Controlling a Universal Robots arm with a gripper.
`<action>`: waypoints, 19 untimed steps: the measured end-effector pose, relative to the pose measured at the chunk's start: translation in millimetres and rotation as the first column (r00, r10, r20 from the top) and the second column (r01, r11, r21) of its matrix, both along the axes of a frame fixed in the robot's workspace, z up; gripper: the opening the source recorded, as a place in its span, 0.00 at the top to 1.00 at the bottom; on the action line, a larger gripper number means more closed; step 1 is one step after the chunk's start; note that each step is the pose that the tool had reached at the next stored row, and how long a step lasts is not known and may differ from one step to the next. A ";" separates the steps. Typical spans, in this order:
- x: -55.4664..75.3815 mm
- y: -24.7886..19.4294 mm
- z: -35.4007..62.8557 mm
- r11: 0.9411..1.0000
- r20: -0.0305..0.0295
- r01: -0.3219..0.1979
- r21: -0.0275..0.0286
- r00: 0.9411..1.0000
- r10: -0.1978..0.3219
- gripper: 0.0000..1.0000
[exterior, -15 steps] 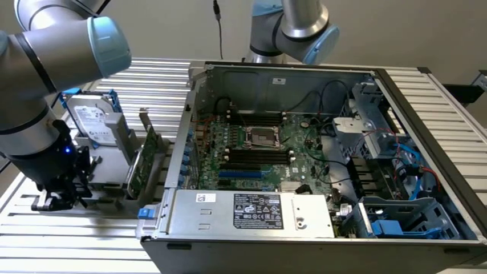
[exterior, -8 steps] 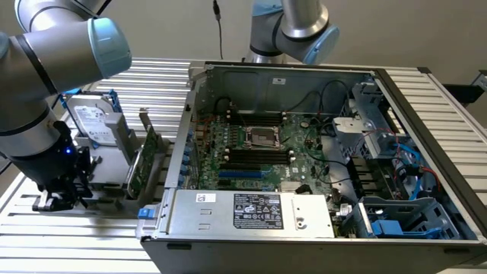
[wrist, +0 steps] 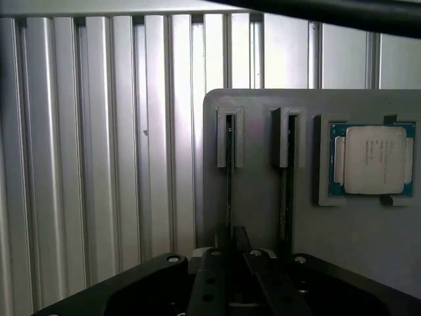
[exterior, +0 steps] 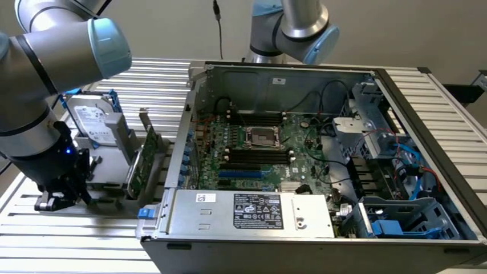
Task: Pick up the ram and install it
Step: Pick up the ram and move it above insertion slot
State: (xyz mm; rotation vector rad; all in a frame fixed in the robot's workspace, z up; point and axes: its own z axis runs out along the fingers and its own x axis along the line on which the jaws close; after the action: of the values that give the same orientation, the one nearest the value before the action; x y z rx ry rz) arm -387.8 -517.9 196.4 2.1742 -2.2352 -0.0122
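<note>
My end effector (exterior: 57,198) is lowered at the exterior view's left. It stands over the grey holder plate (wrist: 260,197), which lies on the slatted aluminium bench (exterior: 76,242) beside the open computer case (exterior: 289,69).

In the wrist view, the plate carries two narrow upright brackets side by side. Next to them is a recess with a processor (wrist: 371,160) seated flat in it. The ram (wrist: 228,174) stands on edge in the bracket farther from the processor and appears as a thin dark line. It runs straight in under the middle of my end effector. Whether the end effector is clenched on the ram or released, I cannot tell. The ram sits in its bracket on the plate, outside the case. A second ram stick (wrist: 287,174) stands on edge in the bracket nearer the processor, apart from the first.

In the exterior view, a hard drive (exterior: 95,123) stands upright on the holder behind my wrist. A green expansion card (exterior: 145,162) stands on edge between the drive and the case wall. Inside the case the motherboard (exterior: 304,162) lies flat. Its long black memory slots (exterior: 259,154) flank the processor socket (exterior: 263,136). A power supply (exterior: 251,212) lies along the near edge.
</note>
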 end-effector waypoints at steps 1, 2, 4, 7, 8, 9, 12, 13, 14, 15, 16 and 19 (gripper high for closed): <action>0.0 0.0 0.0 1.000 0.000 0.000 0.000 1.000 0.000 0.86; 0.0 0.0 -0.1 1.000 0.000 0.000 0.000 1.000 0.000 0.86; 0.0 0.1 -0.1 1.000 0.000 0.000 0.001 1.000 0.000 0.86; 0.0 0.0 0.1 1.000 0.000 0.000 0.001 1.000 0.000 0.86; 0.0 0.0 1.0 1.000 0.000 0.000 0.001 1.000 0.000 0.86; 0.0 0.0 3.1 1.000 0.000 0.000 0.001 1.000 0.000 0.86; 0.0 0.0 15.3 1.000 0.000 0.000 0.001 1.000 0.000 0.86; 0.0 0.0 19.8 1.000 0.000 0.000 0.001 1.000 0.000 0.86; 0.0 0.0 24.6 1.000 0.000 0.000 0.001 1.000 0.000 0.86; 0.0 0.1 29.1 1.000 0.000 0.000 0.001 1.000 0.000 0.86; 0.0 0.0 33.6 1.000 0.000 0.000 0.001 1.000 0.000 0.86; 0.0 0.1 47.1 1.000 0.000 0.000 0.001 1.000 0.000 0.86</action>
State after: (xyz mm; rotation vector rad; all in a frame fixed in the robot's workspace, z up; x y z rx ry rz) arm -387.8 -517.9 243.5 2.1748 -2.2359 -0.0136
